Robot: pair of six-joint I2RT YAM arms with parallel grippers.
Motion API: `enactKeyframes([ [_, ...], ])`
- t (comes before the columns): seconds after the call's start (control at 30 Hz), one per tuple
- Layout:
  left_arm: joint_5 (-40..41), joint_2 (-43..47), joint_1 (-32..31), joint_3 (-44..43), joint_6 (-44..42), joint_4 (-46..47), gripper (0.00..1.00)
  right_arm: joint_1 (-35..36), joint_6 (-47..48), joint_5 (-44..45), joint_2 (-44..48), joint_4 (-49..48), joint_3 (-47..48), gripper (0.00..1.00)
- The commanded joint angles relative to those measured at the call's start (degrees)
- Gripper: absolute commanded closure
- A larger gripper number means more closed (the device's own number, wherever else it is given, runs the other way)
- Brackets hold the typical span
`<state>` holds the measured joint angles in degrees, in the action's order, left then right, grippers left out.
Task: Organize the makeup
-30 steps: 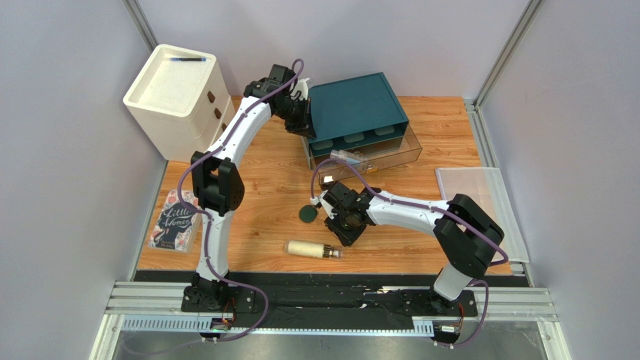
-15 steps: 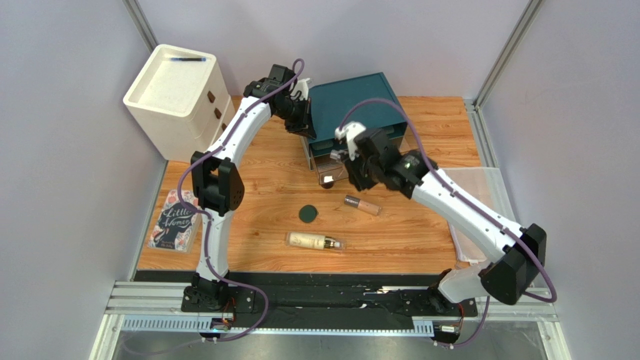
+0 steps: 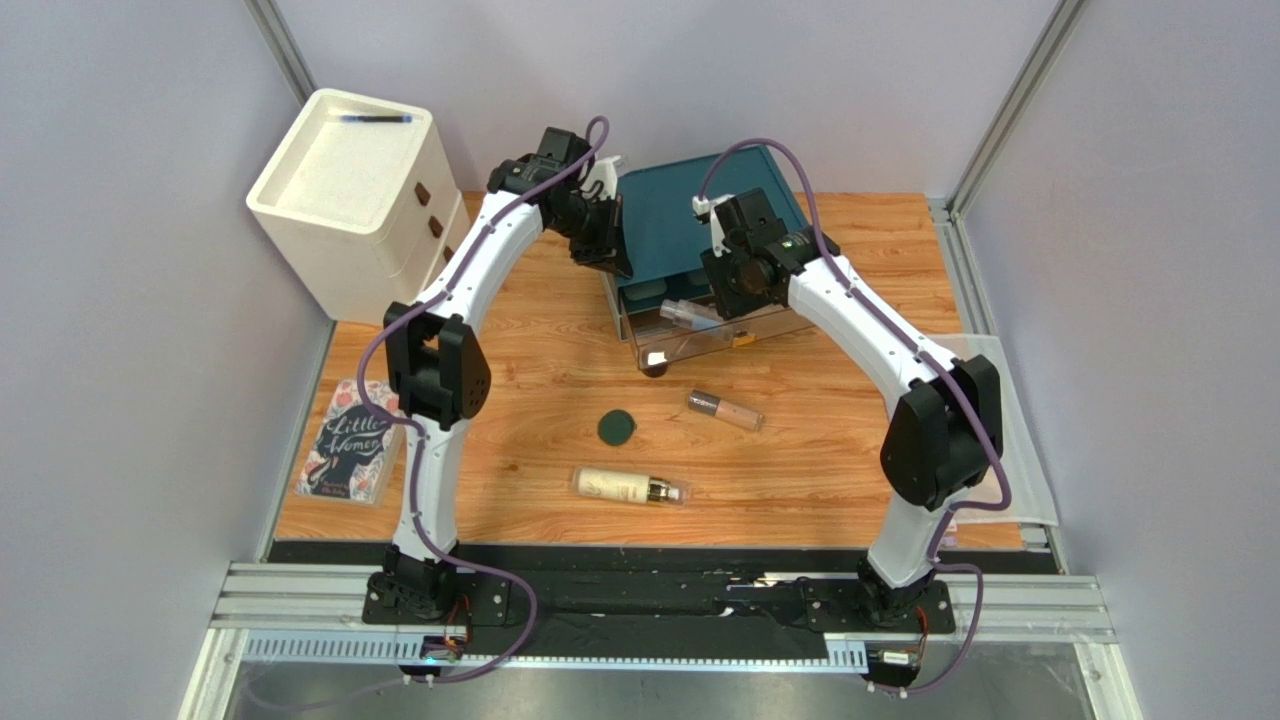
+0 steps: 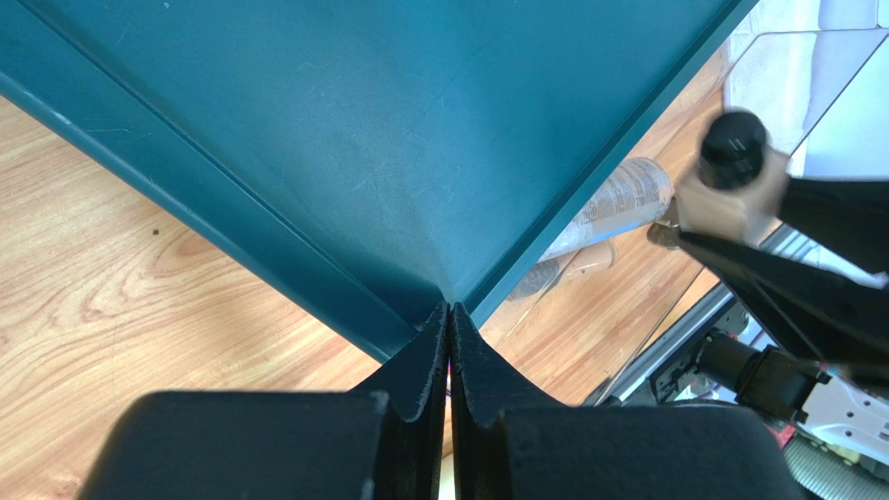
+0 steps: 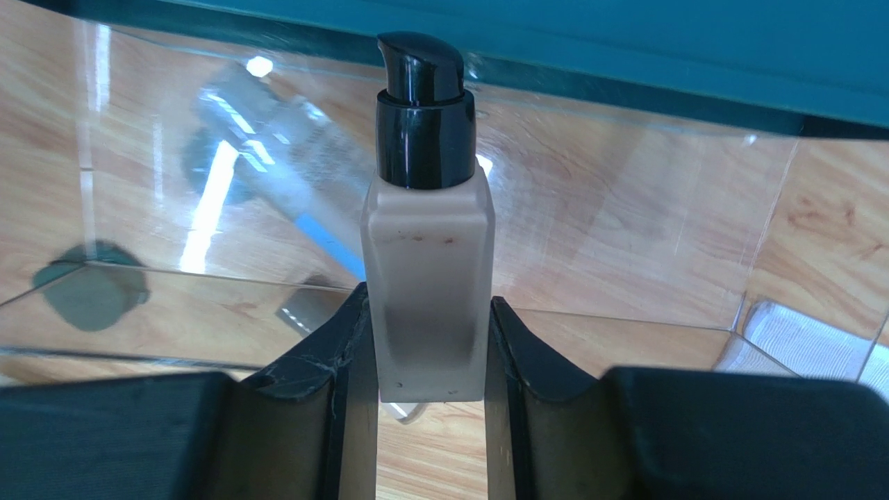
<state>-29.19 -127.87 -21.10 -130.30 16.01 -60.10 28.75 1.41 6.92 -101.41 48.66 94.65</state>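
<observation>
Nearest the bases, cream bottle (image 3: 628,486) on its side on the table (image 3: 842,450), dark cap end to the right; book (image 3: 349,440) well off to the left at the table edge. Just beyond, flat green compact (image 3: 616,429), and to its right, apart from it, tan tube (image 3: 724,408) lying down. Farther back, clear drawer (image 3: 714,345) pulled out from under the teal organiser (image 3: 676,210), with a clear-capped tube (image 5: 282,156) lying inside and a small black jar (image 3: 657,360) at its near left corner. Over the drawer, right gripper (image 5: 428,344) clamped on a foundation bottle (image 5: 428,260), fingers (image 5: 350,354) pressed against two opposite sides, black pump pointing away from the wrist. At the organiser's front left corner, left gripper (image 4: 450,313) fully closed, fingertips together with nothing between them, tips right at the teal edge. Farthest back on the left, white drawer unit (image 3: 353,195) beside the table's rear corner
</observation>
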Motion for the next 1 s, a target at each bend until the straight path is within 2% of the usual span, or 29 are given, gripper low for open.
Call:
enactKeyframes([
  [0.0, 1.0, -2.3, 0.0, -0.3, -1.9, -6.0, 0.94, -2.6, -1.1, 0.0, -0.9, 0.2, 0.9, 0.99],
  [0.07, 1.2, -2.2, 0.0, -0.2, -1.8, -6.0, 0.94, -2.6, -1.1, 1.1, -1.4, 0.6, 0.8, 0.65],
  [0.13, 1.2, -2.1, 0.0, -0.1, -1.7, -6.0, 0.94, -2.7, -1.1, 2.2, -1.5, 0.6, 1.0, 0.45],
  [0.17, 1.3, -2.1, 0.0, -0.1, -1.7, -6.1, 0.94, -2.7, -1.1, 3.3, -1.3, 0.7, 1.1, 0.02],
  [0.43, 1.3, -2.0, 0.1, 0.0, -1.5, -5.6, 0.94, -1.9, 0.7, -1.9, 5.2, -0.7, -0.2, 0.00],
  [0.67, 1.1, -1.9, 0.2, 0.2, -1.5, -5.6, 0.94, 3.1, 2.5, -6.0, 16.0, -0.6, -11.3, 0.01],
  [0.73, 1.1, -1.9, 0.2, 0.8, -1.5, -5.3, 0.94, 4.2, 1.8, -9.8, 18.1, 0.9, -12.7, 0.05],
  [0.83, 0.6, -2.0, 0.2, 1.3, -1.3, -4.9, 0.94, 8.4, 1.8, -12.7, 19.7, 1.8, -15.5, 0.08],
  [0.97, -1.1, -2.0, 0.2, 1.5, -0.2, -4.2, 0.94, 18.9, 4.6, -11.2, 17.2, 2.7, -18.9, 0.09],
])
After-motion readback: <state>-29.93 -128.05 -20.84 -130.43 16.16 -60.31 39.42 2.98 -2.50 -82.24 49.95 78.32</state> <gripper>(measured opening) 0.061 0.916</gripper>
